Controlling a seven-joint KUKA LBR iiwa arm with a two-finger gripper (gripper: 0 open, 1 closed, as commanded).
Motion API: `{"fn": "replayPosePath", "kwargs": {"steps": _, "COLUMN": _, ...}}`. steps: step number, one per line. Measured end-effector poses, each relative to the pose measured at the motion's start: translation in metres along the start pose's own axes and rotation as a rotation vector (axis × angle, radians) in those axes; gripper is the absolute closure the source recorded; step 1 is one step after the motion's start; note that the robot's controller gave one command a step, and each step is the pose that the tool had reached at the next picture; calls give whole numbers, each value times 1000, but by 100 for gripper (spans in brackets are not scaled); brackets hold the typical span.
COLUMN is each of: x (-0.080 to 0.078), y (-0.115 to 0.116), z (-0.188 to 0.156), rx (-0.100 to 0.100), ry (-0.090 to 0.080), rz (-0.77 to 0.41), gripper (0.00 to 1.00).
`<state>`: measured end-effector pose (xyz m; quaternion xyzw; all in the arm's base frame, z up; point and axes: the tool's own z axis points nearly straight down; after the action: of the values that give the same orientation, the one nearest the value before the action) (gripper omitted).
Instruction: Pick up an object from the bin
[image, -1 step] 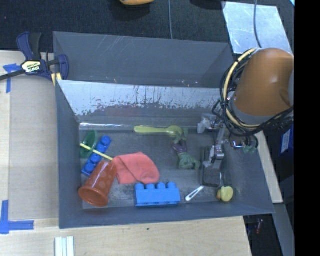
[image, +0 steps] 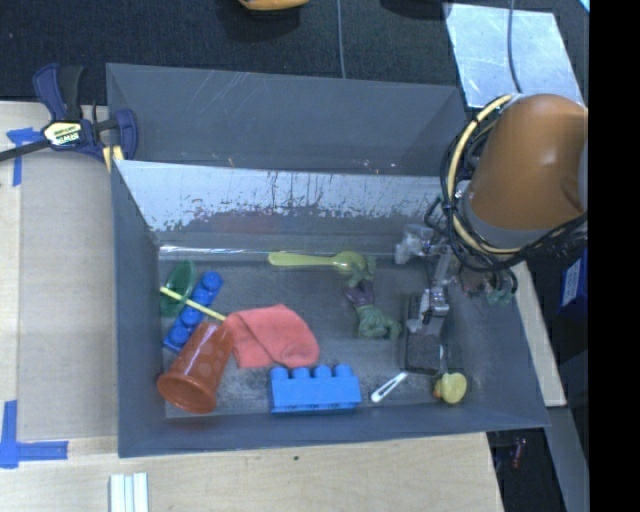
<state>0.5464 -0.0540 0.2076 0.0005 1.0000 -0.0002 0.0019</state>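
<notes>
My gripper (image: 432, 300) hangs low over the right part of the bin, under the arm's orange dome. Just below it a flat black thing (image: 422, 354) lies on the floor. A small green and purple figure (image: 371, 318) sits close on its left. A small yellow lump (image: 451, 388) and a short white stick (image: 388, 388) lie near the front wall, below the gripper. Nothing shows between the jaws.
A yellow-green spoon (image: 320, 261) lies along the back wall. A red cloth (image: 276, 337), a blue building brick (image: 313, 388) and a tipped orange cup (image: 199, 366) fill the front left. A blue beaded piece (image: 192, 306) and a green thing (image: 180, 275) sit at the left.
</notes>
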Motion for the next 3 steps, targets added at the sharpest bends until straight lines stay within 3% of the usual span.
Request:
{"fn": "replayPosePath", "kwargs": {"steps": 1, "x": 1, "y": 63, "z": 22, "rx": 0, "ry": -1, "rz": -105, "gripper": 0}}
{"fn": "replayPosePath", "kwargs": {"steps": 2, "x": 2, "y": 93, "z": 28, "rx": -1, "ry": 0, "rz": -90, "gripper": 0}}
{"fn": "replayPosePath", "kwargs": {"steps": 3, "x": 9, "y": 152, "z": 95, "rx": 0, "ry": -7, "rz": -272, "gripper": 0}}
